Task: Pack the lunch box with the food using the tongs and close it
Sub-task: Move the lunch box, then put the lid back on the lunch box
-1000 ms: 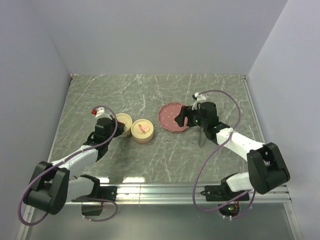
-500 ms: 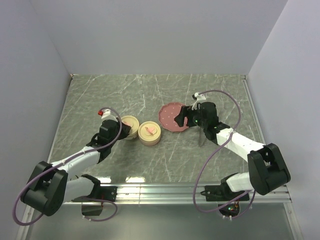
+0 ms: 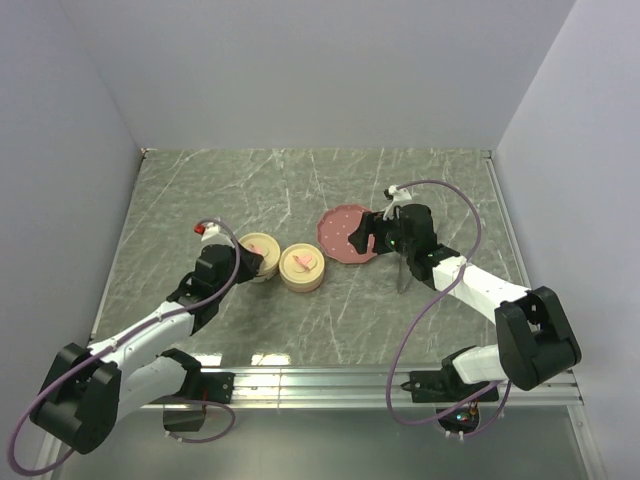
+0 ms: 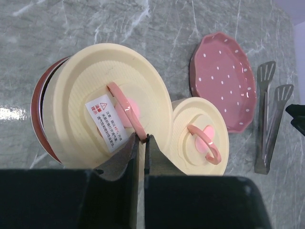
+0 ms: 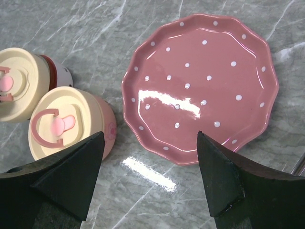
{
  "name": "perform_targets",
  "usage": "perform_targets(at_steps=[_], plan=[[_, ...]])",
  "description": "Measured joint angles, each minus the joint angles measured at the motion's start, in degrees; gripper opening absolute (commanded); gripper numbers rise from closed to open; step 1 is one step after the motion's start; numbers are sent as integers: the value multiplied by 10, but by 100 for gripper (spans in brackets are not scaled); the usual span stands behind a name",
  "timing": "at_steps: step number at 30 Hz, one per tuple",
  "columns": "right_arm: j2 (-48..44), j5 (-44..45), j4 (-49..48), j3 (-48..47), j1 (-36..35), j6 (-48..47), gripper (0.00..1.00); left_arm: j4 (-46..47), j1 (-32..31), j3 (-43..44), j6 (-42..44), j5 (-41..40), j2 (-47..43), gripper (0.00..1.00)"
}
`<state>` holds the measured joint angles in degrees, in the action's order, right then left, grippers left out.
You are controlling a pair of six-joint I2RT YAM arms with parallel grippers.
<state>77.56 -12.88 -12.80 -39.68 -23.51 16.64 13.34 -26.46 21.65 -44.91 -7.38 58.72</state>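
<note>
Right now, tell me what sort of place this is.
Probably a robot test booth: plain pale walls box in a marble-patterned table, a left arm and right arm are bolted to a metal rail at its edge, and a pink plate, tongs and lidded tubs lie out.

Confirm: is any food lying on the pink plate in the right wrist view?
No, the pink plate shows only its white dots and glare, nothing lying on it.

Left arm (image 3: 150,322) and right arm (image 3: 480,285): white shells, black joints, a purple cable looping along each, black bases on the metal rail (image 3: 330,378). The left gripper (image 4: 141,139) is matte black.
</note>
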Motion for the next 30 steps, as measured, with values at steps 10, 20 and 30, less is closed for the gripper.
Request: perform_targets(at_steps=[10,20,30], plan=[[0,3,1,0,-4,0,85,45,-9,-19,-13,-12,30,0],[0,9,4,0,-5,0,85,45,-10,-25,-14,-28,19,0],[0,10,4,0,-9,0,85,14,-10,-50,-15,-61,-38,0]])
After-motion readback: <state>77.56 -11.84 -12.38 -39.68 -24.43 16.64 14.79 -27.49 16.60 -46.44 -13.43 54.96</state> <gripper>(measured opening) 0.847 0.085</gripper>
